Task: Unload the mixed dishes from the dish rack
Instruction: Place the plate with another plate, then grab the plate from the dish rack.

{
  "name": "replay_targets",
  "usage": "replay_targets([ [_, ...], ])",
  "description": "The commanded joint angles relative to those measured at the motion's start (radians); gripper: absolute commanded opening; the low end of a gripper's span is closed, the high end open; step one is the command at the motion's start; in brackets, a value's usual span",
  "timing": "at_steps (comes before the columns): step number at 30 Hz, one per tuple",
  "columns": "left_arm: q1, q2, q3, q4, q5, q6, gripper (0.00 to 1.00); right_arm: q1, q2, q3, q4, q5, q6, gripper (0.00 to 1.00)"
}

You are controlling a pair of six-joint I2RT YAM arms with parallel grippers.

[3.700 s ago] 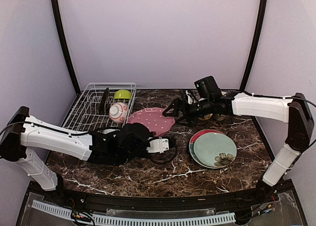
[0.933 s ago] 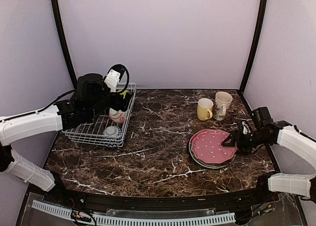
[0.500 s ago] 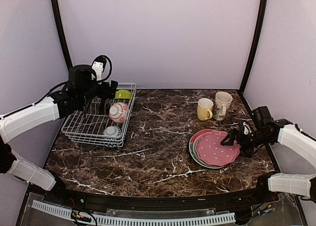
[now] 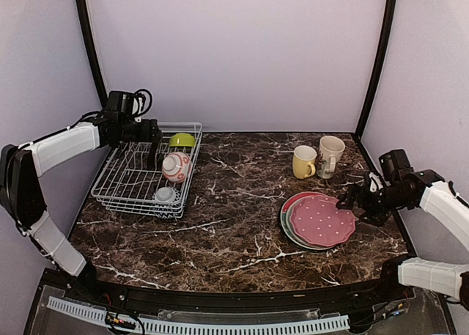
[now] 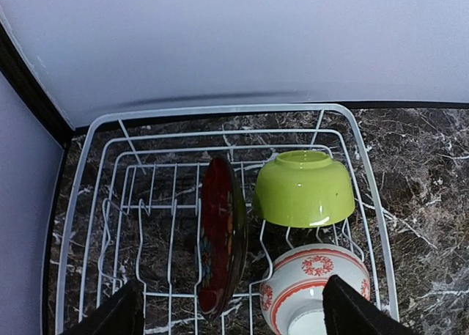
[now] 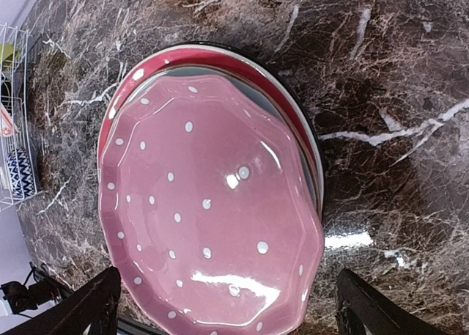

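Marble surface. Hovered over the dish rack, upper left, with left tool spread wide, empty, above dark plate and lime-green bowl. Held right tool wide beside pink dotted plate, lower right.

Dark brown, marble-patterned worktop with white veining, enclosed at the back and sides by plain lavender walls. Two black poles rise from the rear corners. A white slotted strip runs along the near edge.
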Motion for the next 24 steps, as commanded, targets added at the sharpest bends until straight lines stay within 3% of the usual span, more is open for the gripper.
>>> replay_targets([
  [1, 0.096, 0.046, 0.039, -0.064, 0.173, -0.052, 0.76, -0.001, -0.031, 0.014, 0.026, 0.020, 0.029, 0.99],
  [4, 0.147, 0.098, 0.051, -0.039, 0.351, -0.056, 0.68, -0.001, -0.049, 0.012, 0.087, -0.005, 0.046, 0.99],
  [8, 0.177, 0.141, 0.048, 0.009, 0.490, -0.056, 0.67, -0.001, -0.034, 0.021, 0.153, -0.041, 0.066, 0.99],
  [15, 0.178, 0.193, 0.056, 0.010, 0.511, -0.052, 0.64, -0.002, 0.007, 0.047, 0.219, -0.069, 0.076, 0.99],
  [24, 0.178, 0.303, 0.141, -0.076, 0.508, -0.017, 0.33, -0.001, 0.060, 0.052, 0.309, -0.128, 0.098, 0.99],
])
